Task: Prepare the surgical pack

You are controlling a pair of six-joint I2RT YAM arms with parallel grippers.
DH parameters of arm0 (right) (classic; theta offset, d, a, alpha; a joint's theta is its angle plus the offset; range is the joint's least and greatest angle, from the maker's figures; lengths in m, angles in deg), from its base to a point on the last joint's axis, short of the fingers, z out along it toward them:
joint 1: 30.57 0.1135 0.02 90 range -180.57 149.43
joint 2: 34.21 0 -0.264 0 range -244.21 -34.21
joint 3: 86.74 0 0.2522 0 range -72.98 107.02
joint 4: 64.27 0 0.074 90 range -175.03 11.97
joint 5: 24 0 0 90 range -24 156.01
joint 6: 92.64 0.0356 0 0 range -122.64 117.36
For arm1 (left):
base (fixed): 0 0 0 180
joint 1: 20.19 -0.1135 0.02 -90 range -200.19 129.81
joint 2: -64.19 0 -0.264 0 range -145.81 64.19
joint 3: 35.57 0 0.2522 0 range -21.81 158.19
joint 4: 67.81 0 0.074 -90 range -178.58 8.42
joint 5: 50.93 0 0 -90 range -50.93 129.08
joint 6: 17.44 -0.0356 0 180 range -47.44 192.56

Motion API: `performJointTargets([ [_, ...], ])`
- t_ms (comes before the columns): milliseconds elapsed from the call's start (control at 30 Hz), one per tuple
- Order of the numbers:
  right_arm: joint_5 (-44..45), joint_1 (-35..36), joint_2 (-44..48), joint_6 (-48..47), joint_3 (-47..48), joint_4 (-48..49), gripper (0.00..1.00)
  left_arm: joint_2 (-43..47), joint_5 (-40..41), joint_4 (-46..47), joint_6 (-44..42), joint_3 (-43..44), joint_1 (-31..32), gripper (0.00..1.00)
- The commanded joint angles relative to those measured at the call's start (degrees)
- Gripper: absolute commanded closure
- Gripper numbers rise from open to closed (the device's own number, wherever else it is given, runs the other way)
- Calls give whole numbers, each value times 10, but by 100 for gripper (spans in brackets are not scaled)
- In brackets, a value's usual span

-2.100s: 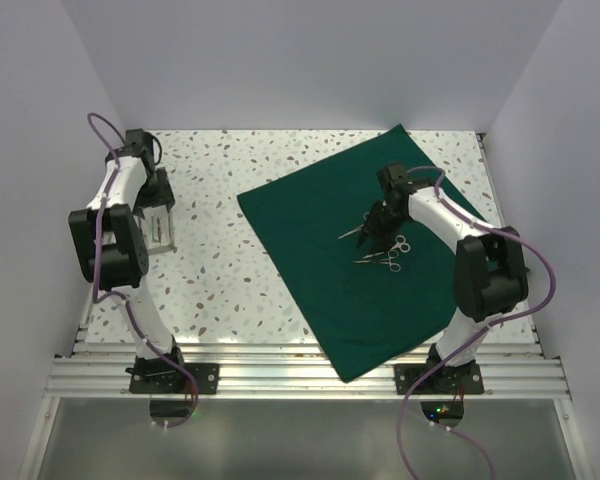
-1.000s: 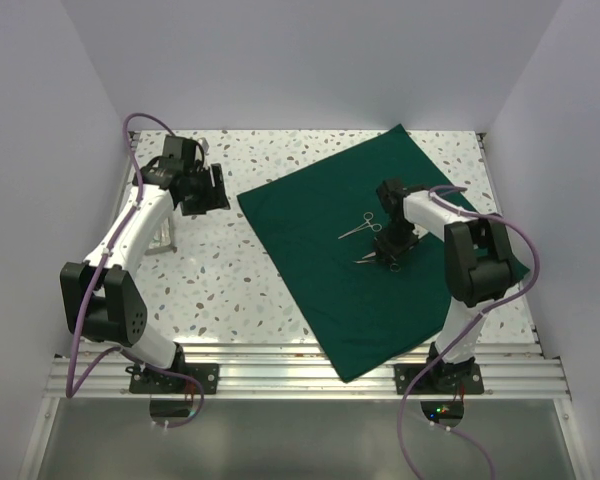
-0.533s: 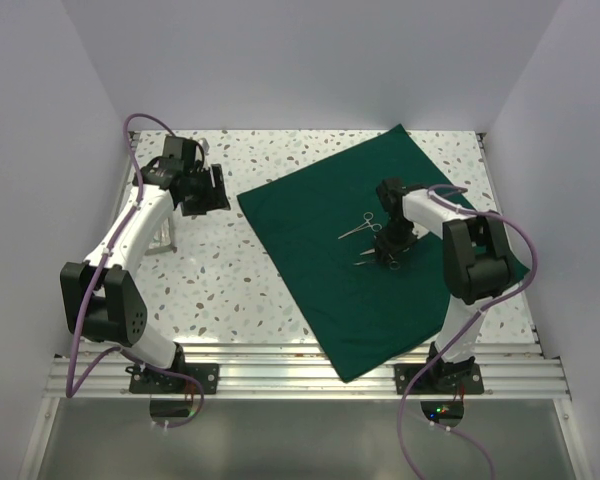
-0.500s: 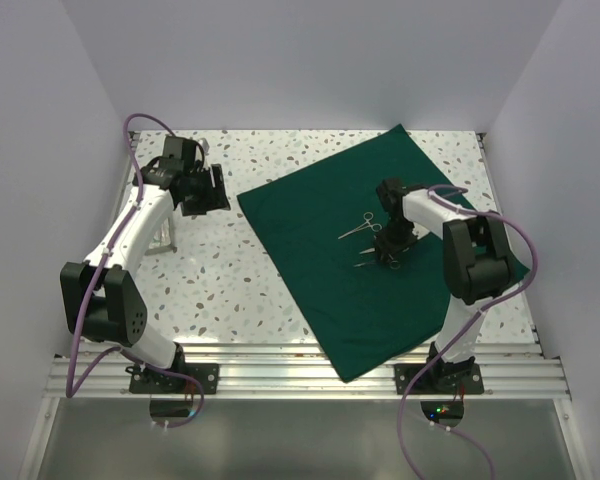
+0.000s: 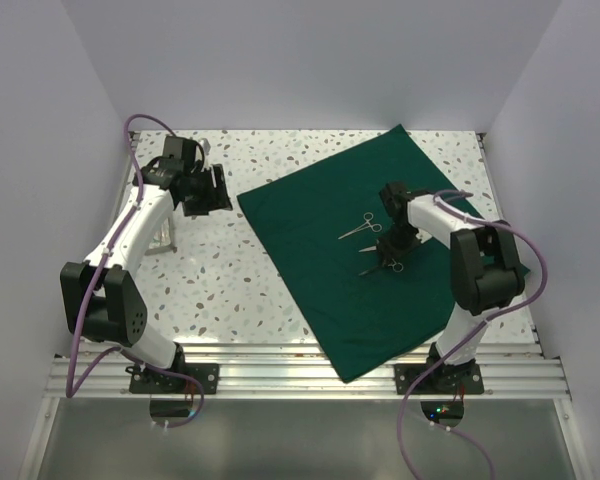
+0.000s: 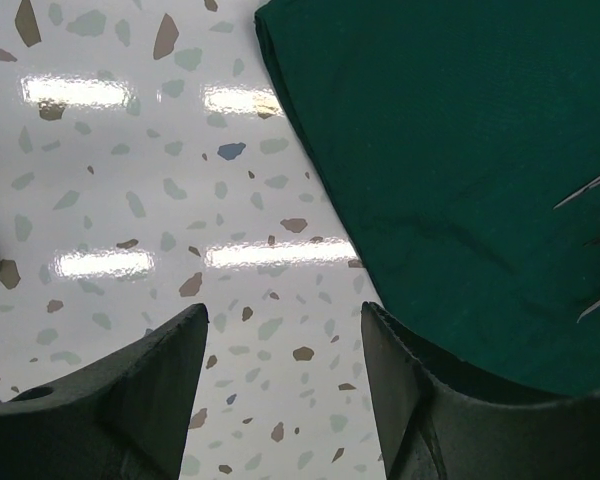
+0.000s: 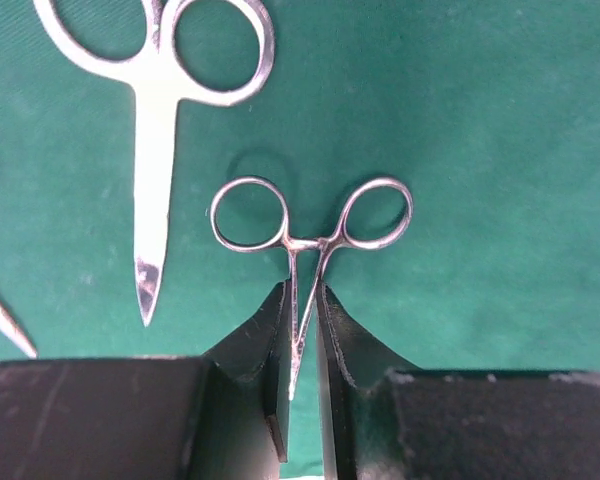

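The dark green drape (image 5: 340,270) lies spread flat on the speckled table. Silver instruments lie on it: a pair of forceps (image 5: 357,228) and a pair (image 7: 158,90) of scissors next to my right gripper. My right gripper (image 5: 389,250) points down at the drape's middle. In the right wrist view it (image 7: 300,300) is shut on the shafts of small ring-handled forceps (image 7: 310,215), rings sticking out ahead. My left gripper (image 5: 216,190) is open and empty above bare table (image 6: 285,340), just left of the drape's edge (image 6: 430,150). No white packets show.
A small steel tray (image 5: 161,235) stands at the left behind my left arm. Instrument tips (image 6: 588,188) show at the right edge of the left wrist view. White walls close in the table on three sides.
My left arm swung from the steel tray to the drape's left corner, then stayed still. My right gripper moved from the upper forceps down onto the lower forceps and closed.
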Motion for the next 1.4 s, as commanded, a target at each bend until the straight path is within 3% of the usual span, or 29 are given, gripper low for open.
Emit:
performJointTargets([
  [0,15,-1,57,-29,-2,-10,100,0,-23,23,7,7,-3,33],
  [167,17,-1,86,-51,7,-2,100,-5,-75,41,22,2,-3,33],
  [333,-4,0,78,-126,24,36,100,-22,-228,123,40,-38,4,32],
  [400,-25,0,42,-177,41,48,98,-26,-241,137,51,-49,13,32],
  [433,-16,-1,25,-188,88,6,83,-27,-242,139,53,-49,17,32],
  [533,8,7,-10,-191,138,-1,62,-30,-239,132,54,-45,25,32],
  [667,18,19,-61,-189,207,21,52,-36,-232,126,48,-46,30,32],
  [733,29,30,-123,-189,285,-31,52,-39,-233,125,43,-53,30,32],
  [900,46,47,-185,-154,370,-88,53,-37,-230,120,36,-58,31,32],
  [1067,74,62,-197,-122,376,-121,54,-36,-229,116,31,-55,31,32],
  [1367,64,78,-220,-111,367,-93,58,-52,-235,111,22,-45,30,32],
])
